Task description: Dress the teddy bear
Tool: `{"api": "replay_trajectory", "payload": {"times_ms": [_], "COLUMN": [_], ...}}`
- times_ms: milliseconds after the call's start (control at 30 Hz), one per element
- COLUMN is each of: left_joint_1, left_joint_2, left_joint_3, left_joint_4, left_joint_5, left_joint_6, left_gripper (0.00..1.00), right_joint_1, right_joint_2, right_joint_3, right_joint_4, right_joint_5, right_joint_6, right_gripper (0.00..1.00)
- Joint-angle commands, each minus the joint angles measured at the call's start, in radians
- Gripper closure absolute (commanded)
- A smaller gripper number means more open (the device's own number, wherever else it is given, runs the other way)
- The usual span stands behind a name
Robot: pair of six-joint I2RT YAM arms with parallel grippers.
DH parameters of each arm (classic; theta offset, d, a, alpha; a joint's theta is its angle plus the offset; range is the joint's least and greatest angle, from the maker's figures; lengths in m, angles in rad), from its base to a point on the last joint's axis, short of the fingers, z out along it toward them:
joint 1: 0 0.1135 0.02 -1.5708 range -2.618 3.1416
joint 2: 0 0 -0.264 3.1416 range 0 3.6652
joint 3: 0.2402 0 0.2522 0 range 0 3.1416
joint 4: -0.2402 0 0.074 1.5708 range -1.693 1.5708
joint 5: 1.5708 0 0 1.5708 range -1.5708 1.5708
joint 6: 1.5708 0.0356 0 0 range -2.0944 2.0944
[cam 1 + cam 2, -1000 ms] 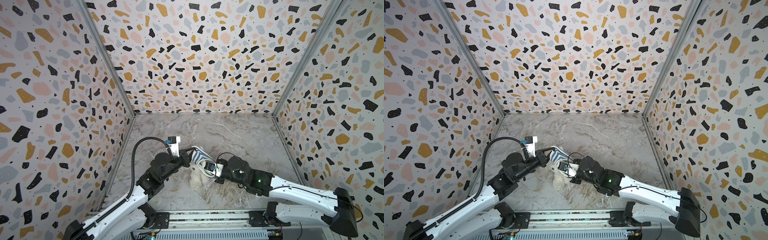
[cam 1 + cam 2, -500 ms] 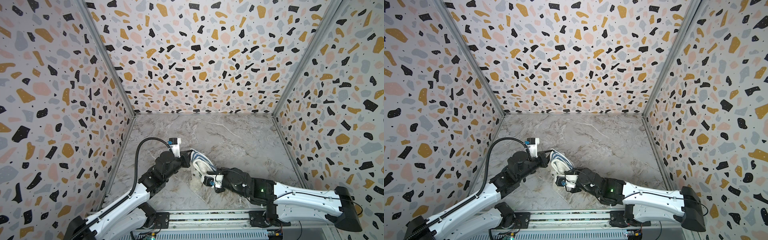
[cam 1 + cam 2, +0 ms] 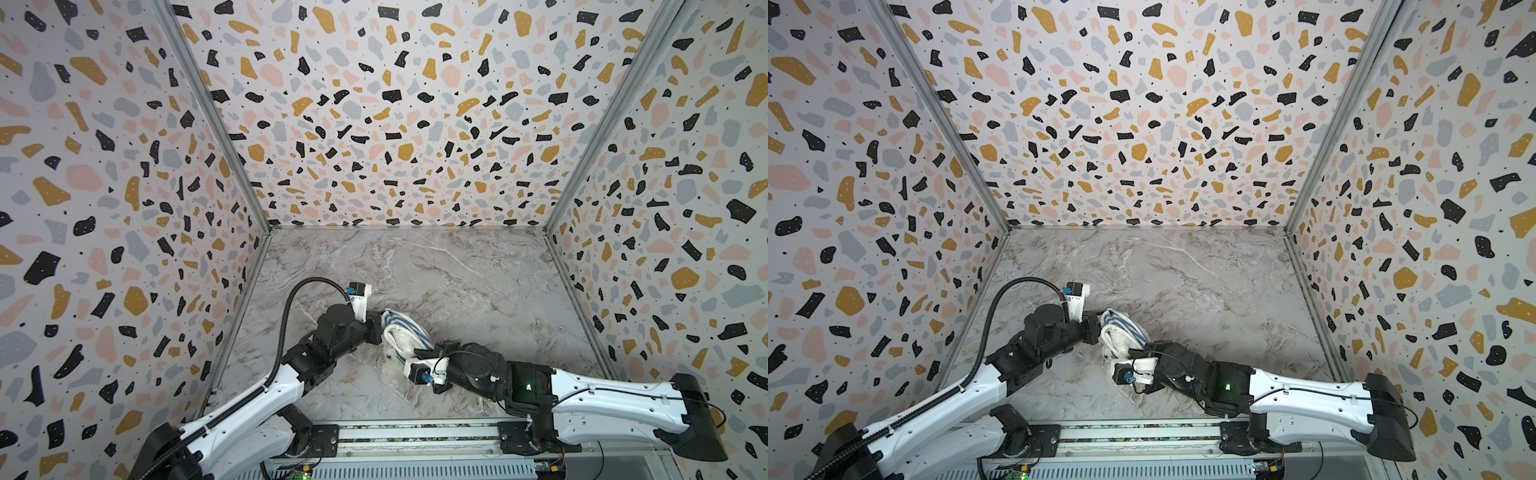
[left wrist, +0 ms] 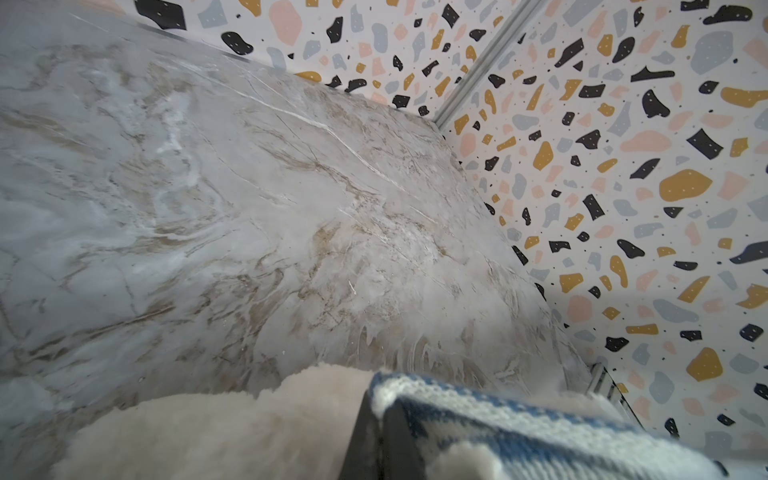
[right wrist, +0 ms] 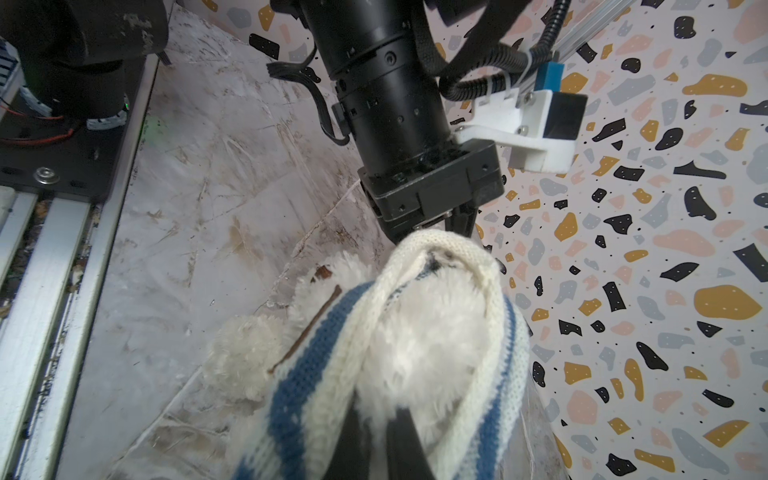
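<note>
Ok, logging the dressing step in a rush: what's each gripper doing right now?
Left gripper: shut on the striped shirt.
Right gripper: shut on the striped shirt, around the teddy bear.

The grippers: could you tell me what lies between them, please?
The shirt, stretched from left gripper to right gripper, with the bear partly inside it, seen in the right wrist view.

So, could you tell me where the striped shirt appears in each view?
Top view: striped shirt low centre.
Top view: shirt low, left of centre.
Left wrist: shirt close foreground, beside the teddy bear.
Right wrist: shirt close foreground, stretched around the bear.
Shared landmark: the bear's white fur.
</note>
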Motion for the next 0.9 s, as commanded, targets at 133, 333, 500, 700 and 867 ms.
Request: {"api": "replay_trajectory", "payload": {"times_ms": [133,333,500,700,867], "left_joint_1": [0.004,0.006,0.006,0.006,0.006], "left_joint_2": [-0.086,-0.034,0.053,0.073,0.06], "left_joint_3": [-0.001,0.032,0.038,0.008,-0.013], "left_joint_4": [0.187,0.071,0.026,-0.008,-0.067], "left_joint_5": [0.106,-0.01,-0.051,-0.098,-0.128], "left_joint_6": [0.001,-0.013,-0.017,-0.01,0.025], "left_gripper": [1.0,1.0,1.0,1.0,1.0], "right_joint_1": [0.017,0.035,0.08,0.109,0.108], "right_joint_2": [0.025,0.044,0.03,-0.019,-0.093], "right_joint_3": [0.058,0.074,0.078,0.038,0.009], "right_joint_4": [-0.024,-0.049,-0.041,0.006,0.063], "right_joint_5": [-0.088,-0.086,-0.035,0.009,-0.005], "right_joint_6": [0.01,-0.009,-0.036,-0.052,-0.026], "right_gripper": [1.0,1.0,1.0,1.0,1.0]}}
